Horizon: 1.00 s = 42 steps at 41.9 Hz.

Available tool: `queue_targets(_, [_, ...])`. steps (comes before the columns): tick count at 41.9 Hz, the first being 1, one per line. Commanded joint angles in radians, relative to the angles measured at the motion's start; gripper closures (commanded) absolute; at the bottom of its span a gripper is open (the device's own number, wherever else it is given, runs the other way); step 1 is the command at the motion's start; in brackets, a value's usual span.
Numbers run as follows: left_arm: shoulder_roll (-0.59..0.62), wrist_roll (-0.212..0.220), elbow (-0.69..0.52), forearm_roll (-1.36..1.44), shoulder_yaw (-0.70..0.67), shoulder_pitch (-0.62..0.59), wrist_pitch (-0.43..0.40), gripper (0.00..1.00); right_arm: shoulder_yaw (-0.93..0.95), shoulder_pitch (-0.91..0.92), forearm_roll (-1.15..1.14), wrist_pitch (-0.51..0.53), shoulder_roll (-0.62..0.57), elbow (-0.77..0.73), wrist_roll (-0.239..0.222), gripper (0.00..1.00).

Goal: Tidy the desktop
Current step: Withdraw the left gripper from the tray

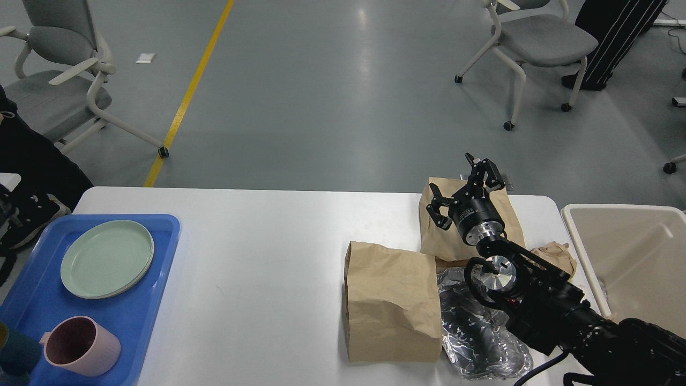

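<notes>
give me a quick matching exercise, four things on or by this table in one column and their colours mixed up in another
Things:
1. plate
2. mug
3. tray
4. near paper bag

Colours:
A. blue
B. brown
C. pale green
D. dusty pink

Pairs: 1-C, 2-D, 3-A, 4-B
</notes>
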Motion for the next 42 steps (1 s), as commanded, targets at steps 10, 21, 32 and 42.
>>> queue_targets(10, [-0.231,-0.243,-0.002,-0.001,0.007,-0.018,-0.006,0.03,0.0,0.0,0.0,0.0,0.0,-0.001,-0.002,0.0])
queue_targets(21, [-0.28,-0.433,-0.003,0.002,0.009,-0.016,-0.006,0.03,0.0,0.001,0.0,-0.002,0.0,0.0,0.0,0.0])
queue_targets(32, [-0.347,-0.43,-0.003,0.003,0.01,-0.01,-0.013,0.03,0.0,0.001,0.0,0.0,0.0,0.0,0.0,0.0])
queue_targets(42, [-0.352,-0.473,-0.003,0.0,0.009,-0.004,-0.041,0.03,0.0,0.001,0.0,0.0,0.0,0.0,0.0,0.0])
